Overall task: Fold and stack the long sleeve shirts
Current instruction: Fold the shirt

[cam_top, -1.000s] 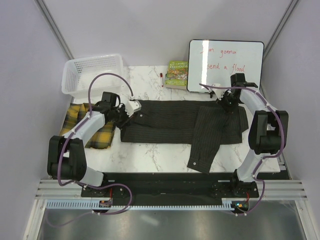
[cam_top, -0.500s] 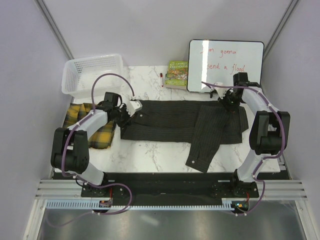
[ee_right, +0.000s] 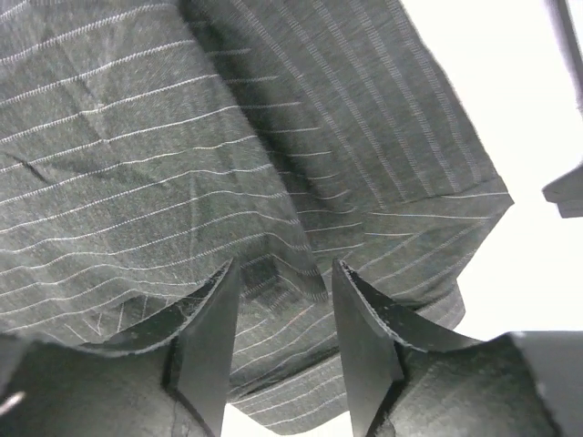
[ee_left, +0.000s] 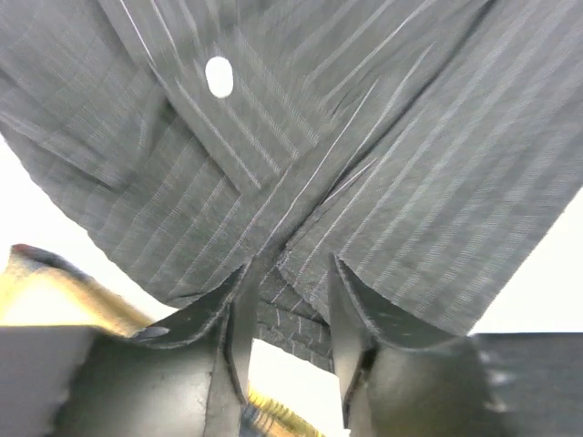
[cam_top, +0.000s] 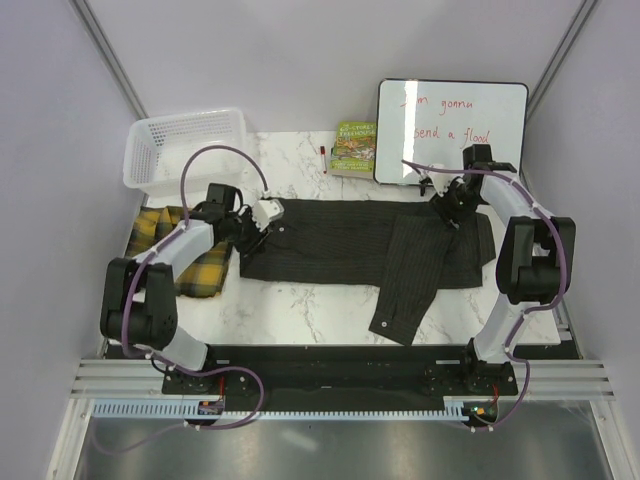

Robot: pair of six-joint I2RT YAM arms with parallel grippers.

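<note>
The dark pinstriped shirt lies spread across the middle of the table, one sleeve folded down toward the front. My left gripper stands at its left end, by a buttoned cuff. In the left wrist view the left gripper is open, with the shirt's edge lying slack between the fingers. My right gripper is at the shirt's back right corner. It is also open, over loose striped cloth. The yellow plaid shirt lies bunched at the left, under my left arm.
A white mesh basket stands at the back left. A green book and a small red marker lie at the back centre. A whiteboard leans at the back right, just behind my right gripper.
Both grippers have gone from shut to open, letting go of the dark shirt. The right gripper has held still and the folded sleeve has shifted slightly left.
</note>
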